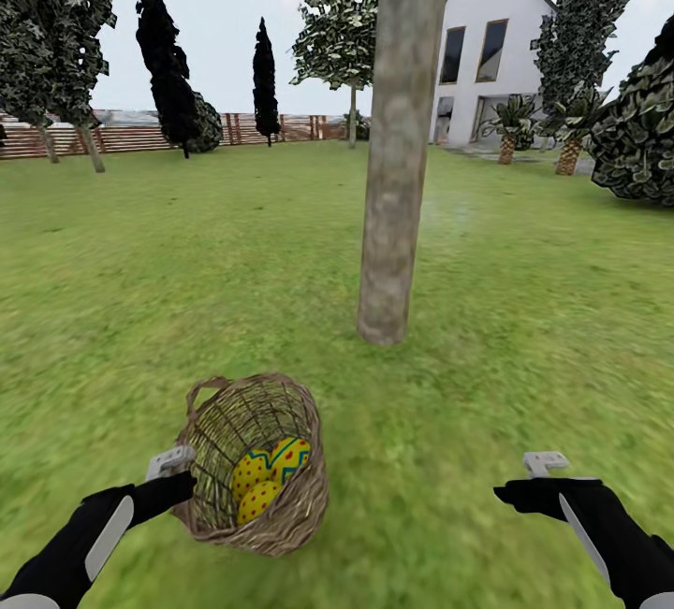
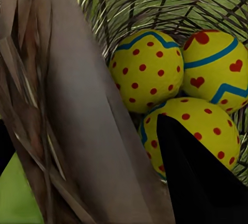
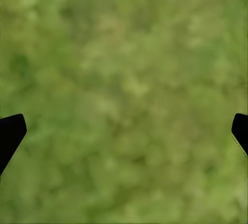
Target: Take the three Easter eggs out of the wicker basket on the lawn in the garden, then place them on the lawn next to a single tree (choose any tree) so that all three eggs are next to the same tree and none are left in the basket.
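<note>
Counting three eggs (image 2: 147, 69) inside one wicker basket (image 1: 295, 487), several trees (image 1: 398, 151).

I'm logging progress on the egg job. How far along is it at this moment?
Done: nothing placed yet. All three eggs sit inside the basket, which is tipped up off the grass, close to the thick tree trunk. In hand: the left gripper is at the basket's rim. The right gripper hangs open over the lawn. Left: taking out all three eggs and laying them by the trunk.
</note>
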Robot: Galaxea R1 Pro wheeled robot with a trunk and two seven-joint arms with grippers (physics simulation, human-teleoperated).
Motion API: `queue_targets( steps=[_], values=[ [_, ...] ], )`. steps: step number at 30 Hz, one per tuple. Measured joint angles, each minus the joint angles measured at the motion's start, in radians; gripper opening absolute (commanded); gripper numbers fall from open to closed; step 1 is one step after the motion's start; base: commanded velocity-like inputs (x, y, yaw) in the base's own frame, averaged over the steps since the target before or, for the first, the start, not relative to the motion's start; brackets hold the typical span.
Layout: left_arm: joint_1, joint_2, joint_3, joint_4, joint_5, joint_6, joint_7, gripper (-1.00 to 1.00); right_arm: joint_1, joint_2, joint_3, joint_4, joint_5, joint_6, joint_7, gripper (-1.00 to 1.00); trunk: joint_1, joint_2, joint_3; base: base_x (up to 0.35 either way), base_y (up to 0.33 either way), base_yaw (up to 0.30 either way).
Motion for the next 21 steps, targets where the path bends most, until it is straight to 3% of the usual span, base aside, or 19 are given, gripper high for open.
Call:
queue_targets(
  steps=[1,21],
  values=[
    [0.0,-0.001,-0.001,-0.002,-0.002,0.001,0.0,1.0,0.0,0.0,0.0,0.0,0.0,0.0,0.0,1.0,0.0,0.0,0.0,0.022,0.0,0.0],
    [0.002,-0.026,0.001,0.018,0.006,-0.001,-0.003,1.0,0.0,0.0,0.019,0.0,0.0,0.0,0.0,1.0,0.001,0.0,0.0,0.0,0.0,0.0]
  ],
)
